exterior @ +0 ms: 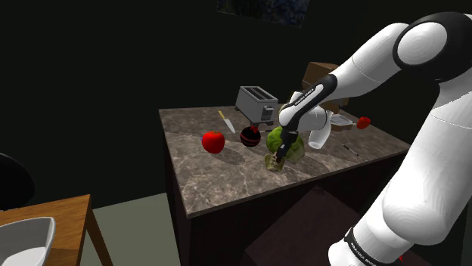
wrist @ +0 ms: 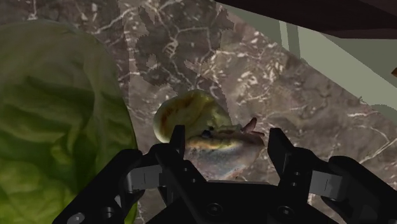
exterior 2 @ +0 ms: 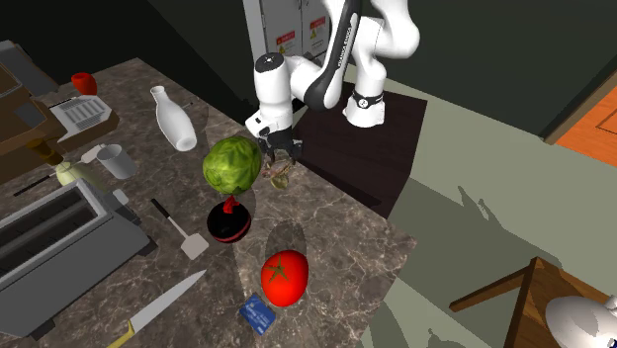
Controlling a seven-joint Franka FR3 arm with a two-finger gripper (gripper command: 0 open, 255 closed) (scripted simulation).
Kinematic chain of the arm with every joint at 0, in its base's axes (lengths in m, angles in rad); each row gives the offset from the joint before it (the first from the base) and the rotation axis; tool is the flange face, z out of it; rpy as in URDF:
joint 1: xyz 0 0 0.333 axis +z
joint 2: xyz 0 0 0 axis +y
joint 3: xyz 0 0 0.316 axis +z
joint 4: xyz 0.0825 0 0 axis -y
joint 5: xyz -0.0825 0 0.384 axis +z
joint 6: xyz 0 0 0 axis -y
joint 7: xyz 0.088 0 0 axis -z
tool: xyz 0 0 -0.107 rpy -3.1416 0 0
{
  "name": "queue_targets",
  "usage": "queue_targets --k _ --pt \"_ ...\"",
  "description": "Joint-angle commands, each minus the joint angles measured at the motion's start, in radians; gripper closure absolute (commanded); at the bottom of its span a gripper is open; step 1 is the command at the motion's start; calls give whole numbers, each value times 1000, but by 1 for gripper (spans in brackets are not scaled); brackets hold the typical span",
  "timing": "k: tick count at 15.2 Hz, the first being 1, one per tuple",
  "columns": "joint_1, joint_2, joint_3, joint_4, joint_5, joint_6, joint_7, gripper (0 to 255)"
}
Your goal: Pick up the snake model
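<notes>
Two black fingers (wrist: 179, 143) of your gripper (wrist: 229, 137) stand apart with the snake model (wrist: 203, 127) between them. It is a small coiled thing, pale olive and yellowish, mottled brown near the head. In the wrist view the finger nearer the cabbage (wrist: 57, 127) overlaps the edge of the coil, while a sliver of marble shows between the other finger and the snake's head. So the pincer is spread around the model and not clamped on it (whether that first finger actually touches the coil, you cannot tell from here).

The snake model lies on the counter (exterior: 219, 177), a dark brown marble top with pale veins, close to the edge that faces the robot's stand. The round green cabbage sits just beside it, large against the snake.

In the shoulder view your gripper (exterior: 281, 156) points down onto the snake model (exterior: 273, 163), with the cabbage (exterior: 292, 143) right behind. In the second exterior view the gripper (exterior 2: 282, 156) hangs over the model (exterior 2: 282, 178), and the cabbage (exterior 2: 232, 165) is on that view's left of it.

Farther along the counter (exterior 2: 341, 232), a black-and-red ball (exterior 2: 229, 225) stands near the cabbage. A red tomato (exterior 2: 284, 277) comes after it, well apart from the snake. Beyond them lie a spatula (exterior 2: 180, 230), a knife (exterior 2: 163, 308), a white bottle (exterior 2: 173, 122) and a grey toaster (exterior 2: 49, 237).
</notes>
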Motion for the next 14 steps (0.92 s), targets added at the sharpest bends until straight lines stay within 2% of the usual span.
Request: queue_targets --k 1,7,14 --pt "0 3 0 0 1 1 -1 255" --pt "0 0 -1 -3 -1 1 0 255" --pt "6 -98 -17 4 -75 -97 54 255"
